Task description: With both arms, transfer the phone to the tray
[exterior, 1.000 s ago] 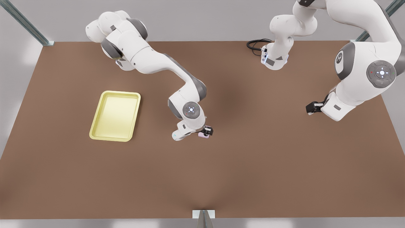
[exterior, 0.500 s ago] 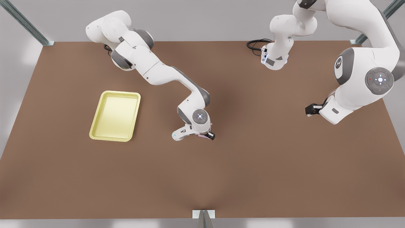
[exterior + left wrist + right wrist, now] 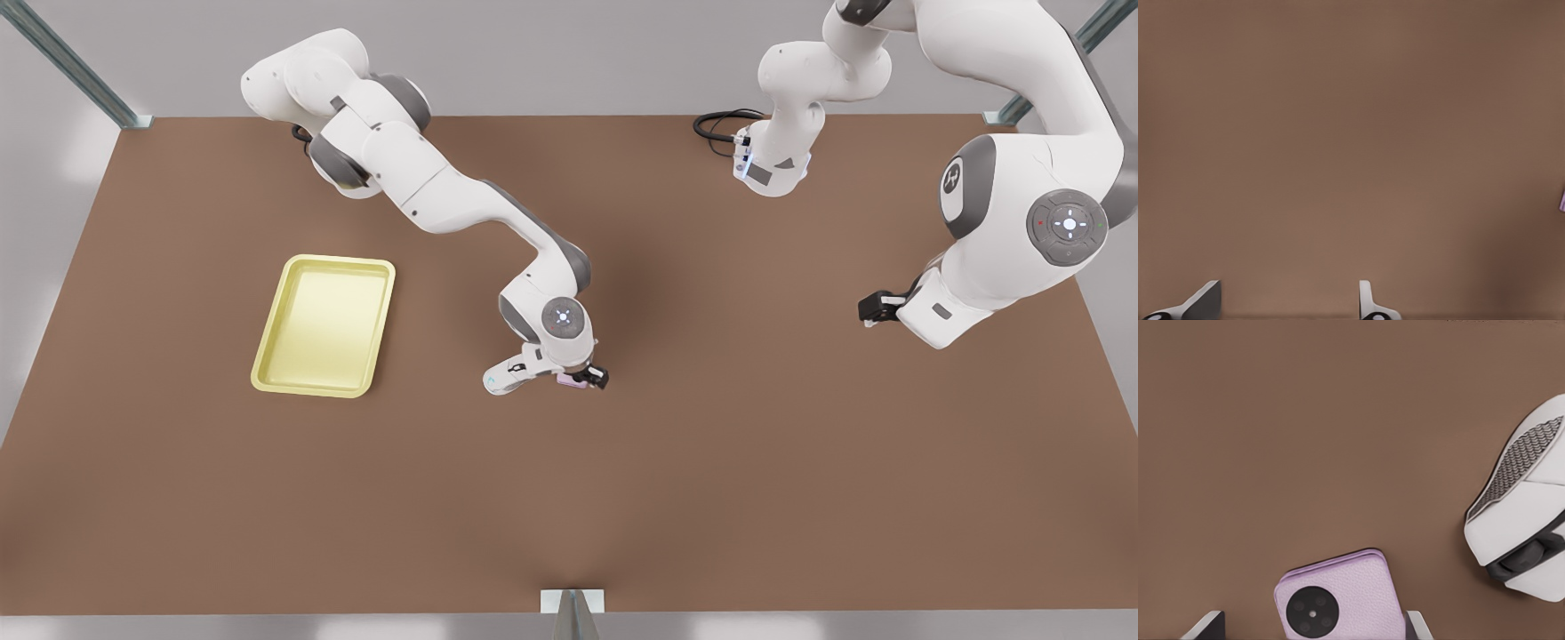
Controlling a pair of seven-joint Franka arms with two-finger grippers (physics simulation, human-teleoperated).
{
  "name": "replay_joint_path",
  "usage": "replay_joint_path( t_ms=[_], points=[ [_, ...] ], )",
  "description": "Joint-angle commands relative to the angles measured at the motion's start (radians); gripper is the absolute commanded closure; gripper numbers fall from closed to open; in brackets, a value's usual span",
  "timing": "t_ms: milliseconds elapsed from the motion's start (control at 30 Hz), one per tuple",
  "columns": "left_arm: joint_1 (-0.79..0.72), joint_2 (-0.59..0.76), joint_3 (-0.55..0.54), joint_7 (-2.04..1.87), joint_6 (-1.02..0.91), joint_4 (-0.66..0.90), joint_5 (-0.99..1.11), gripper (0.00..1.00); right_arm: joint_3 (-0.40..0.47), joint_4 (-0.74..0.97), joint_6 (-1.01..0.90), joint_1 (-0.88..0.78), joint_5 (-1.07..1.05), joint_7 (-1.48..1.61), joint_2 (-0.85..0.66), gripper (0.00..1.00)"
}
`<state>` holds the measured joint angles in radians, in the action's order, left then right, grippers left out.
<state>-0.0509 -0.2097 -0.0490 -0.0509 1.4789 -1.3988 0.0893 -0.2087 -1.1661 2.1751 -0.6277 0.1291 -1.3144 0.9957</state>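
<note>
The lilac phone (image 3: 1341,597) lies flat on the brown table, one black round lens showing on its face. My right gripper (image 3: 1313,625) is open and straddles it: one fingertip (image 3: 1418,625) is right at the phone's edge, the other stands off it. In the front view this gripper (image 3: 582,378) is low over the phone (image 3: 569,380) at the table's middle. My left gripper (image 3: 876,308) hangs open over bare table at the front view's right, nothing between its fingertips (image 3: 1205,300). The pale yellow tray (image 3: 267,369) lies towards the front view's left.
A white computer mouse (image 3: 1518,520) with a grey mesh patch sits close beside the phone, also seen as the mouse (image 3: 502,378) on the tray side of the right gripper. A black cable (image 3: 716,123) coils at the table's back edge.
The right arm's wrist has swung lower over the phone, covering most of it in the front view. The left arm shifted slightly and then held still.
</note>
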Motion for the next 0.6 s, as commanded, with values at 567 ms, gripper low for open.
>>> replay_joint_path(
  t_ms=[567],
  points=[
    [-0.001, 0.0, 0.0, 0.017, 0.001, 0.0, 0.006, 0.0, -0.009, -0.05, 0.006, -0.029, 0.033, 0.314, 0.001, 0.0]
  ],
)
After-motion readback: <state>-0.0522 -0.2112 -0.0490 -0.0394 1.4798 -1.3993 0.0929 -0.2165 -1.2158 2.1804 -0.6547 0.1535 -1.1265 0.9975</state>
